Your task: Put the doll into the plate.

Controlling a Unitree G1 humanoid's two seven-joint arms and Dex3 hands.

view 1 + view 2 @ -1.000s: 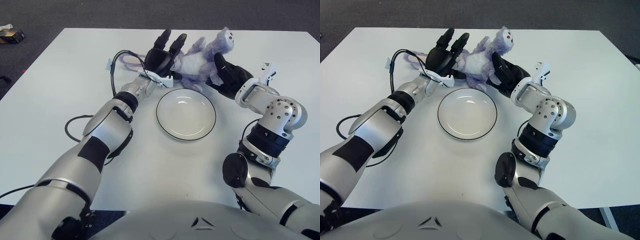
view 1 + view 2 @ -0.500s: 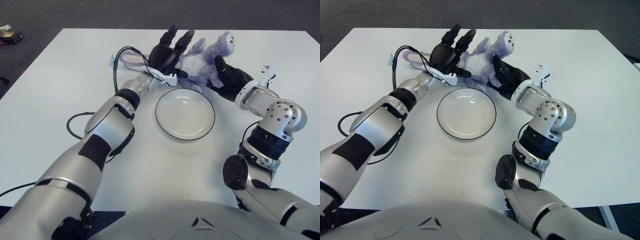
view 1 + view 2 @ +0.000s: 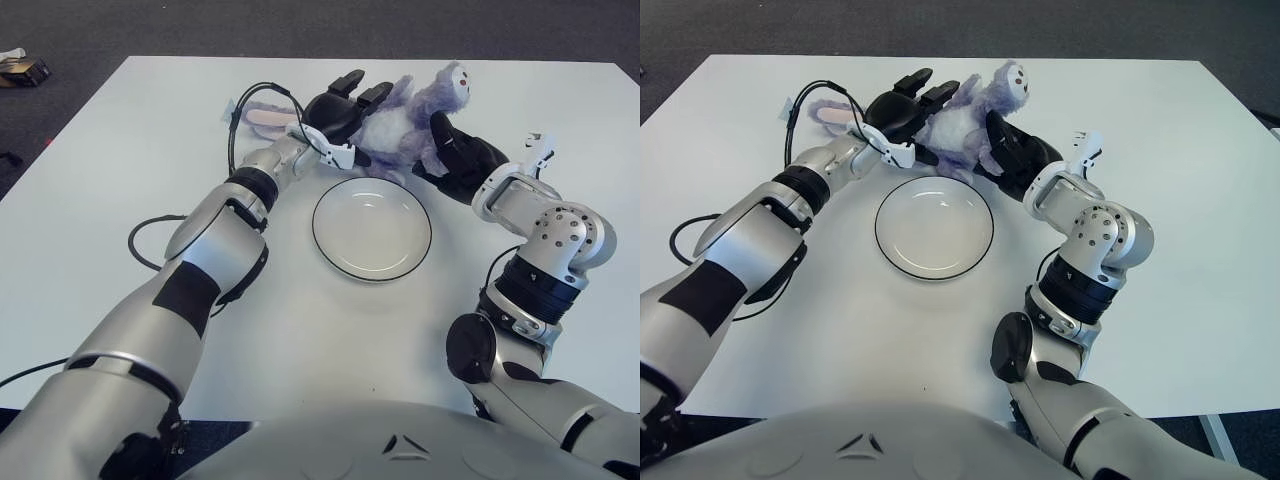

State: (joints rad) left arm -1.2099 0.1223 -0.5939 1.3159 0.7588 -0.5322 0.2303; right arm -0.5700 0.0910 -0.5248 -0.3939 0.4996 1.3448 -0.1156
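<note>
The empty plate (image 3: pixel 372 228) waits nearest on the white counter (image 3: pixel 120 200), and just beyond its far rim the left robot hand (image 3: pixel 343 108) and right robot hand (image 3: pixel 458 157) cup the purple doll (image 3: pixel 412 120) between them, so the step is gathering it; next, I judge, comes lifting it back over the plate

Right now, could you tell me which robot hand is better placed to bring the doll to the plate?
Neither alone: the left robot hand and right robot hand press the doll from opposite sides, just behind the plate.
</note>
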